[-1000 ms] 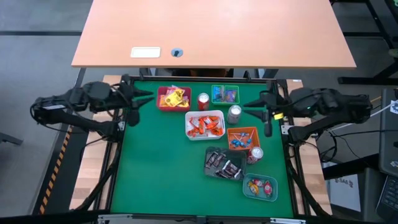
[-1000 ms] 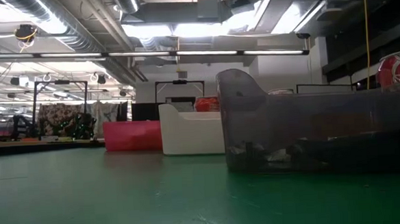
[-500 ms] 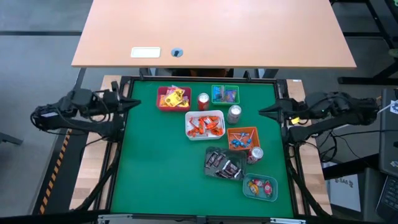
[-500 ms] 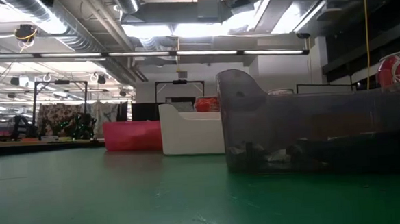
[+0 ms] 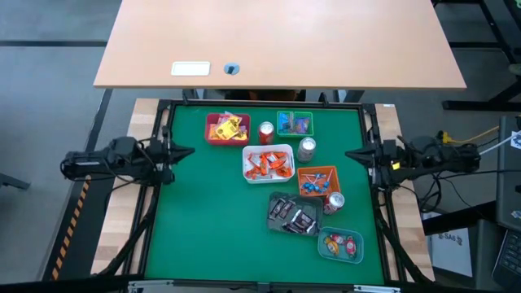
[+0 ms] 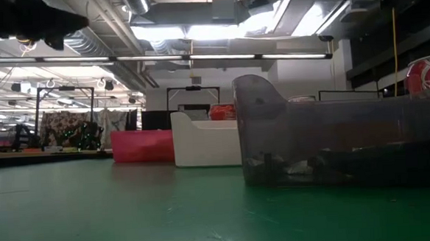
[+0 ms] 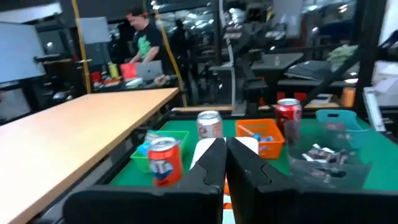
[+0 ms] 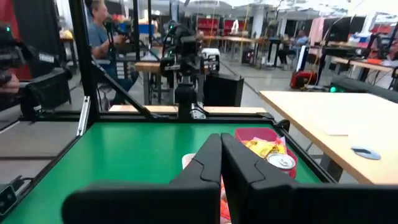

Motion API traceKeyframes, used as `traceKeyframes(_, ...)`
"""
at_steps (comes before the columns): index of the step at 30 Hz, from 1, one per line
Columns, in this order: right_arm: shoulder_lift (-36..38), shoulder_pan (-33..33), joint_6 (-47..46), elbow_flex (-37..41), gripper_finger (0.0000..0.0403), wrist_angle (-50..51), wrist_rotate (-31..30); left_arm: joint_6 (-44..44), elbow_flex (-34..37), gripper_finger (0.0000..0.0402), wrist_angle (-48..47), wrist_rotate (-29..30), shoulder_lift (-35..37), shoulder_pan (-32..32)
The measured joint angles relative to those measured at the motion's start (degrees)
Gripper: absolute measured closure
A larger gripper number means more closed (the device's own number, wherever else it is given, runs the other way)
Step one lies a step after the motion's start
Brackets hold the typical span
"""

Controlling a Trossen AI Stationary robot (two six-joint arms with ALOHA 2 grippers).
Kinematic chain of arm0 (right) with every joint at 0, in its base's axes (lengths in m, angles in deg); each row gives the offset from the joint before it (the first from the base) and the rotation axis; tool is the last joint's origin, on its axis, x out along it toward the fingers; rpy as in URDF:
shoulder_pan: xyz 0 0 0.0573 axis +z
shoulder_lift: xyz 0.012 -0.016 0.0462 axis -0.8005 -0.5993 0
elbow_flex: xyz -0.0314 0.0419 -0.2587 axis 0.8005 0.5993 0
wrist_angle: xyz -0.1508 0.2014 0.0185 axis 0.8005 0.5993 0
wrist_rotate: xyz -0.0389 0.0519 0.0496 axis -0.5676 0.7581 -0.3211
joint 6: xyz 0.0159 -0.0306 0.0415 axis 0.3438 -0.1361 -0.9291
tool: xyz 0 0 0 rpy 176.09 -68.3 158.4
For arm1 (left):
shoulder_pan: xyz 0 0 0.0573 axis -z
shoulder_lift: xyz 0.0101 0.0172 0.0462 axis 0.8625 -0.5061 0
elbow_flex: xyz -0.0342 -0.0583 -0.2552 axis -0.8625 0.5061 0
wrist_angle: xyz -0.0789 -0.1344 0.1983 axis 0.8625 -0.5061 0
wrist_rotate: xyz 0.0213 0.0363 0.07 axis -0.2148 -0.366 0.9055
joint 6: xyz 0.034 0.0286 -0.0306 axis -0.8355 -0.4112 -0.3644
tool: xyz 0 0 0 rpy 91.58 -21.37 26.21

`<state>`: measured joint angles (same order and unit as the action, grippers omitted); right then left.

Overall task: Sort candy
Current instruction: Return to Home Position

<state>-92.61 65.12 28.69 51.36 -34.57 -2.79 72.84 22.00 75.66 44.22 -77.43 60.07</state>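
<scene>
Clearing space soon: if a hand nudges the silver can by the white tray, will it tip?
The silver can stands upright, tall for its base, so a high push would probably tip it, then it could roll. The white tray beside it may block sliding that way.

Just ahead of the left gripper (image 7: 224, 149), its pressed-together fingers cover most of the white tray (image 7: 250, 145). The right gripper (image 8: 221, 146) hides the same tray from its side, all but a sliver beside one finger. At table height, away from both grippers, the smoky tray (image 6: 334, 140) runs off the picture's edge, its contents a dim smudge (wrappers unreadable). A red soda can (image 6: 428, 71) is cut off there too. Dark arm parts (image 6: 33, 23) are cropped overhead; which arm is unclear. From above, the candy (image 5: 267, 165) is small, but some pieces can be told apart.
</scene>
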Motion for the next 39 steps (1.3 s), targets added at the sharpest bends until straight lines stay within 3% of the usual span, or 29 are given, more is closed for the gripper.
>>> traceKeyframes(10,14.0,0.0,-3.08,11.92,0.0401,-2.55,-1.04,-1.0,6.82,0.04,4.71,-0.66,2.1,-0.13)
traceKeyframes(17,13.55,0.0,-4.11,17.07,0.0401,-5.51,-2.06,-1.32,10.97,0.04,8.55,-0.66,2.1,-0.17)
traceKeyframes(24,13.8,0.0,-4.83,23.99,0.04,-10.37,-1.02,-1.28,16.83,0.04,18.46,-0.49,2.12,-0.25)
traceKeyframes(31,13.58,0.0,-5.92,31.57,0.04,-21.95,-0.46,-1.38,16.81,0.04,18.17,0.46,2.12,-2.3)
traceKeyframes(39,13.17,0.0,-5.61,31.71,0.04,-21.94,0.5,0.98,16.81,0.04,16.47,0.18,2.12,-4.86)
